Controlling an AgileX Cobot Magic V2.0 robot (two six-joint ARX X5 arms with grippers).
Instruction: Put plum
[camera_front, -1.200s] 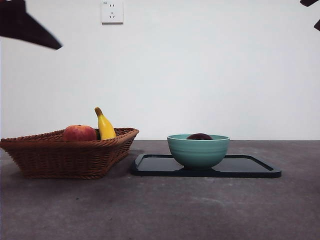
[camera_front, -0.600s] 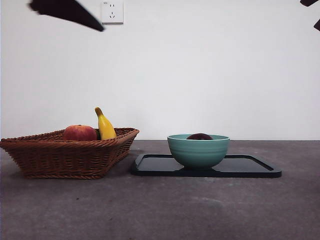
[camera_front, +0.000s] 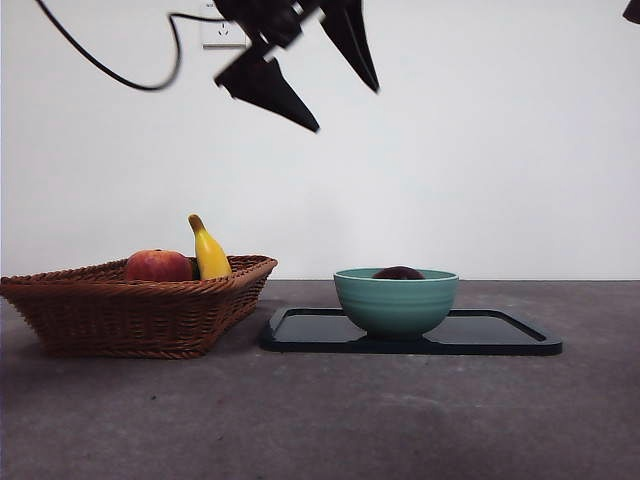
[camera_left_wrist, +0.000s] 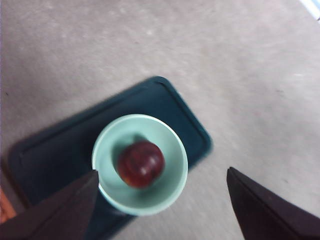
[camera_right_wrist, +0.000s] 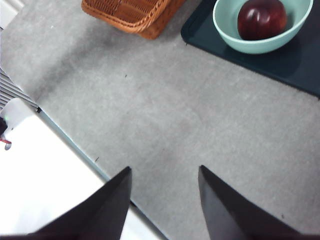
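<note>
A dark maroon plum (camera_front: 399, 273) sits inside a pale green bowl (camera_front: 396, 301), only its rounded top showing above the rim from the front. The left wrist view looks straight down on it: the plum (camera_left_wrist: 141, 164) lies near the middle of the bowl (camera_left_wrist: 140, 164), glossy and untouched. The bowl stands on a flat black tray (camera_front: 500, 334), near the middle of the tray's length. A wicker basket (camera_front: 140, 306) rests on the grey desk (camera_front: 320, 420) just beside the tray and holds a red-orange apple-like fruit (camera_front: 158, 266) and a yellow banana (camera_front: 209, 251) leaning upright against its far side. High above the space between basket and bowl hangs the left tool (camera_front: 345, 95), dark and large, a black cable looping away behind it; its two pointed jaws are spread wide apart, holding nothing, well clear of the bowl below. In its own camera the left tool (camera_left_wrist: 162, 200) frames the bowl between its jaws. The right tool (camera_right_wrist: 165, 197) waits off to the side over bare desk, jaws apart and empty, with the bowl and plum (camera_right_wrist: 261, 18) far ahead of it. A white wall socket (camera_front: 222, 35) shows behind the left arm.
</note>
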